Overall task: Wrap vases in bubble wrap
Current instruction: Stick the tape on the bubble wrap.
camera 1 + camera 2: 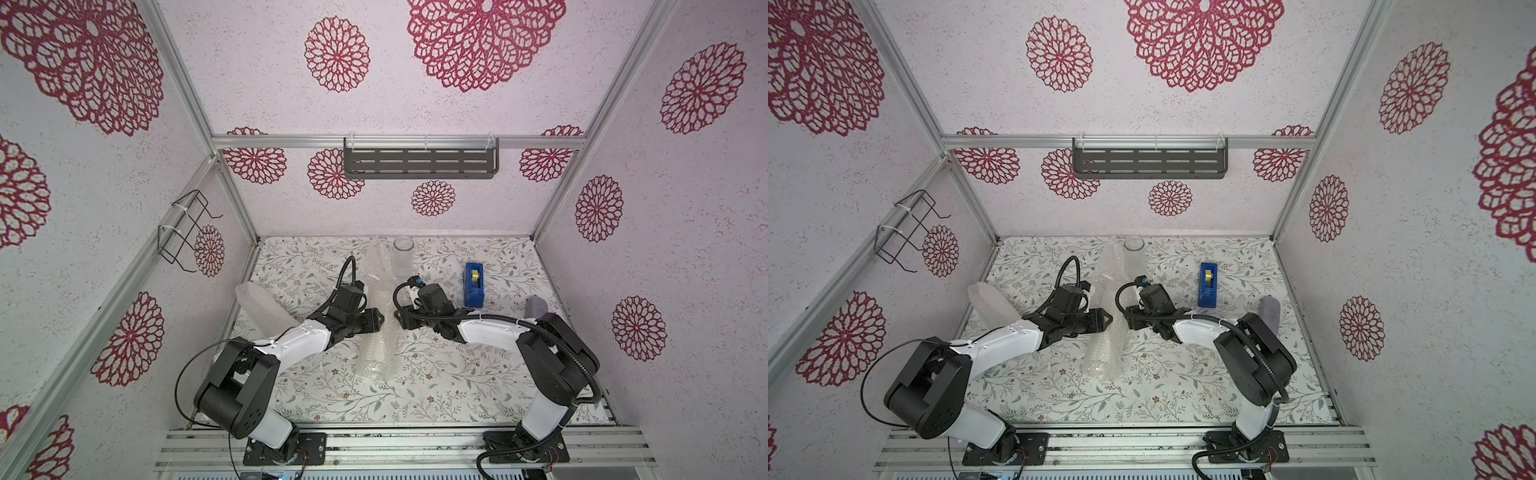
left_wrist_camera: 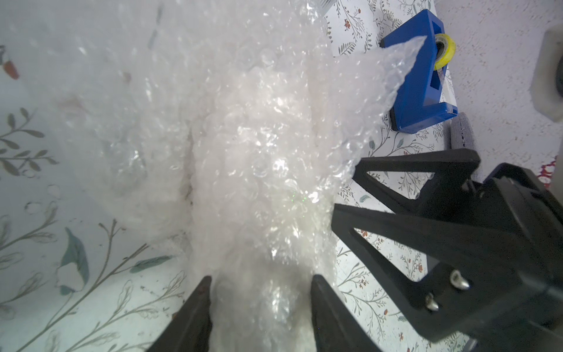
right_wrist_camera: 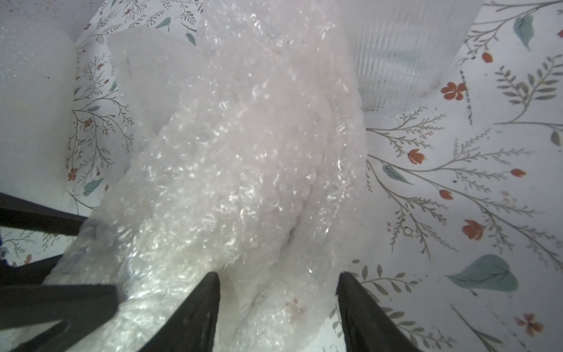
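Floral worktop (image 1: 457, 374) fills the lower half of both top views. Biggest item on it is the bubble wrap (image 1: 376, 357), a long loose roll lying ctr frame, lengthwise from back to front. Can't tell if a vase is inside, the film's too cloudy. It looks light, soft, crinkly and springy. It'll squash under a grip and prob. unroll if let go. The film is slick, so a shallow pinch may slip. Best hold is across the bunched mid-section, deep btwn the fingers, not on a loose flap.

Left of ctr, a wrapped bundle (image 1: 262, 305) leans near the worktop's left edge. Looks like a finished one, but contents aren't visible.

Back ctr, just beside the roll's far end, a glass vase (image 1: 402, 259) stands upright and bare. Likely stiff, smooth, heavier, fragile, and tall enough to be tippy. Take it around mid-body w/ a gentle squeeze, and lay it onto wrap rather than drag it.

Blue tape dispenser (image 1: 475, 286) sits right of ctr, apart from the roll.

The left hand (image 2: 262, 304) has a finger either side of the roll and the wrap fills the gap, so it's clamped on it. The right hand (image 3: 278, 304) straddles the same roll from the opposite side. One finger is against the film and a sliver of worktop shows by the other, so can't tell if it grips.
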Controlling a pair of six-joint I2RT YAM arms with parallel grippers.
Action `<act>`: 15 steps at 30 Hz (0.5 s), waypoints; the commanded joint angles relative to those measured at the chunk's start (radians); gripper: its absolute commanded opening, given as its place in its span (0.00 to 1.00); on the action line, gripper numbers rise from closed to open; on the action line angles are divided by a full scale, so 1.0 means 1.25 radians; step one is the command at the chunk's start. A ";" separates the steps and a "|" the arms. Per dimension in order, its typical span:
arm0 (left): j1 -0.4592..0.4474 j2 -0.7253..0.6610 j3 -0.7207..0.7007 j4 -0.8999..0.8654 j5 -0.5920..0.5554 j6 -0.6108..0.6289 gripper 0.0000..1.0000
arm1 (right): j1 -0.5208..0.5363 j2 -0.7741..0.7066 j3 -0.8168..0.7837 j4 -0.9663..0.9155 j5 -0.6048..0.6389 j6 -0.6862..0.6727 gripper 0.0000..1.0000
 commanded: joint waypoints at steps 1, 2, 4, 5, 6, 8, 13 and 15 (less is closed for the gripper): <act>-0.007 0.006 0.002 -0.055 0.005 0.000 0.52 | -0.003 -0.019 -0.001 0.009 0.005 -0.014 0.64; -0.007 0.003 0.005 -0.054 0.007 0.000 0.52 | -0.003 -0.020 -0.001 0.008 0.005 -0.018 0.64; -0.006 0.002 0.016 -0.051 0.014 -0.002 0.53 | -0.003 -0.012 0.000 0.011 0.003 -0.019 0.64; -0.005 0.004 0.024 -0.046 0.024 -0.005 0.53 | -0.003 -0.004 0.000 0.013 0.000 -0.018 0.64; -0.005 0.007 0.033 -0.040 0.032 -0.008 0.54 | -0.003 0.000 0.000 0.018 -0.004 -0.015 0.64; -0.001 0.013 0.048 -0.026 0.047 -0.020 0.55 | -0.003 0.009 -0.002 0.030 -0.010 -0.008 0.64; 0.020 0.034 0.055 0.044 0.090 -0.086 0.59 | -0.003 0.012 -0.005 0.038 -0.006 -0.002 0.64; 0.026 0.049 0.063 0.050 0.094 -0.104 0.59 | -0.001 0.014 -0.003 0.038 -0.009 -0.002 0.64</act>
